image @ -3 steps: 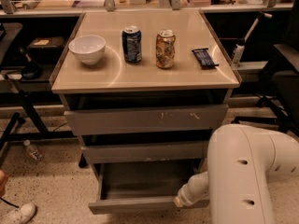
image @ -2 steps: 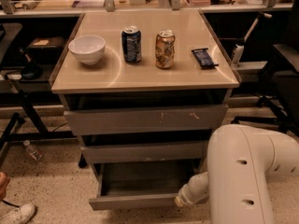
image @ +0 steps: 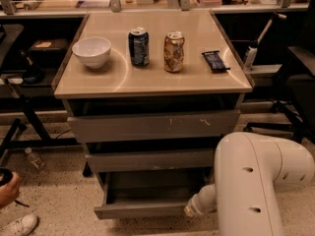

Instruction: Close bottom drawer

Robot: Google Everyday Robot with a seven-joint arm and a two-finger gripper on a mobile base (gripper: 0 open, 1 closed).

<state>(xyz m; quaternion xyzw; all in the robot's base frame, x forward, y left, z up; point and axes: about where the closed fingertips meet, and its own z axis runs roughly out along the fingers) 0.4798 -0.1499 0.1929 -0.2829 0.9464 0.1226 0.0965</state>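
Observation:
The bottom drawer [image: 142, 209] is the lowest of three grey drawers in the tan-topped cabinet [image: 147, 82]. It stands partly pulled out, and its grey tray [image: 152, 187] shows behind the plain flat front. My gripper [image: 190, 211] is at the end of the white arm [image: 251, 181], low against the right end of the drawer's front. The arm hides most of it.
The middle drawer [image: 147, 160] and the scratched top drawer [image: 152, 126] sit slightly out. On top stand a white bowl [image: 92, 51], a blue can [image: 139, 46], a gold can [image: 173, 51] and a dark snack bar [image: 215, 61]. A person's hand [image: 7, 188] and shoe [image: 17, 225] are at the lower left, and a chair base [image: 275, 127] is at the right.
The bottom drawer's front has slid a little inward toward the cabinet, and the arm's end has followed it. Nothing on the cabinet top has moved.

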